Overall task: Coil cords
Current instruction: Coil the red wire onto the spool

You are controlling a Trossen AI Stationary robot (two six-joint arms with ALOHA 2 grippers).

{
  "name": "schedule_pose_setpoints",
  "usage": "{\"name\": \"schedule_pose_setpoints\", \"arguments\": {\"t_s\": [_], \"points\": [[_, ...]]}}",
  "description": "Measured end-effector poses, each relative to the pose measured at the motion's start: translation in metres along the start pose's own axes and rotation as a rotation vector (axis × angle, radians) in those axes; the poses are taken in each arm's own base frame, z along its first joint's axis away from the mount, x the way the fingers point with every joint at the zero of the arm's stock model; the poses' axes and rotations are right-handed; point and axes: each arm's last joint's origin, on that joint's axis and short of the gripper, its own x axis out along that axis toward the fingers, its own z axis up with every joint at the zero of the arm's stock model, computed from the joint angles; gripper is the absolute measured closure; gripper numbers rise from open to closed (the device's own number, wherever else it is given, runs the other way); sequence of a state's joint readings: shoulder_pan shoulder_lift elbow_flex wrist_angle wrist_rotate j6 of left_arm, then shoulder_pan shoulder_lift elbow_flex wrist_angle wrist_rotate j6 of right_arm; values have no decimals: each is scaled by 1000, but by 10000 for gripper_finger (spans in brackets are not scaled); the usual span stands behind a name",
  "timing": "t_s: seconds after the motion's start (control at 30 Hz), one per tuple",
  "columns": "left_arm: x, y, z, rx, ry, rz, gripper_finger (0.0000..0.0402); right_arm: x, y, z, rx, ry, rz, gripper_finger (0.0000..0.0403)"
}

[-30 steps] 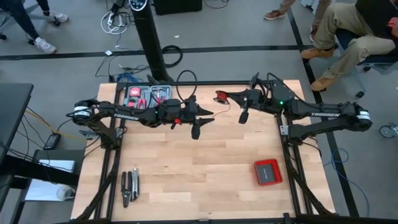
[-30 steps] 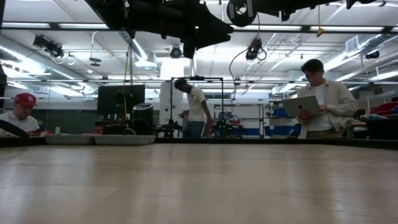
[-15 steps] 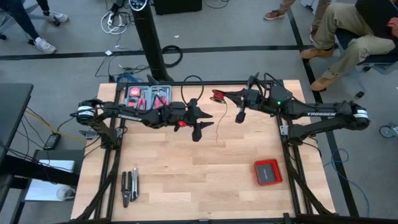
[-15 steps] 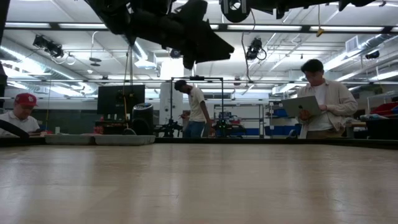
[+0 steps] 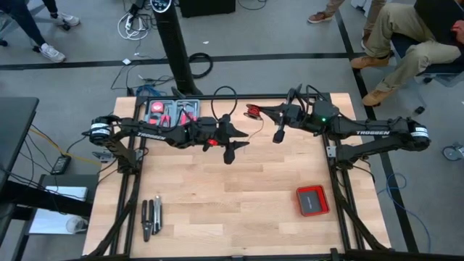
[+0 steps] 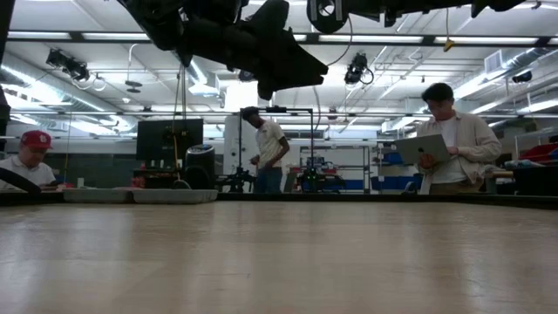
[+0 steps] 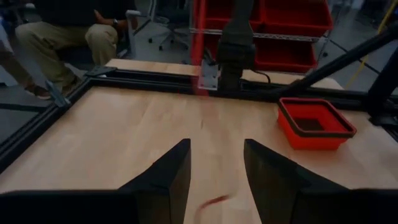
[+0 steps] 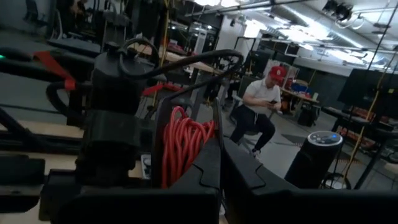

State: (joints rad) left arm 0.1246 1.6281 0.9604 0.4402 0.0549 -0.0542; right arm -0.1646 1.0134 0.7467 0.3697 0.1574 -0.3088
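A pale wooden table [image 5: 232, 196] lies under two dark arms raised mid-air; the right gripper [image 5: 255, 112], fingers clamped on the small black spool wound with thin red wire [image 5: 251, 112], holds it up, seemingly for winding, while the left gripper [image 5: 240, 141] hangs nearby, fingers apart, empty

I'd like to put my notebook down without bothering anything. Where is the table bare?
The wide middle of the table, between the pliers and the red box, is bare. The far edge is crowded: tool tray, red wire coil, both arms.
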Motion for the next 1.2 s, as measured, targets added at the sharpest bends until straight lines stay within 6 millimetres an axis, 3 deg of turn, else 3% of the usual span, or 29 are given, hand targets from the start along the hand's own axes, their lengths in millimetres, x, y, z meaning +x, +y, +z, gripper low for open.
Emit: {"name": "schedule_pose_setpoints", "arguments": {"t_s": [0.1,0.23,0.33,0.67,1.0,1.2], "points": [[0,1,1,11,-12,57,260,0,-1,2,4,-24,-8,403],[0,1,1,68,-11,73,370,0,-1,4,7,-38,-11,403],[0,2,1,71,-11,69,394,0,-1,4,7,-38,-10,403],[-5,4,4,80,4,86,400,0,0,2,6,-22,-6,403],[-36,27,20,192,110,321,401,0,0,1,6,-12,8,403],[-58,29,39,216,62,356,401,-1,2,-8,-3,83,16,403]]}}
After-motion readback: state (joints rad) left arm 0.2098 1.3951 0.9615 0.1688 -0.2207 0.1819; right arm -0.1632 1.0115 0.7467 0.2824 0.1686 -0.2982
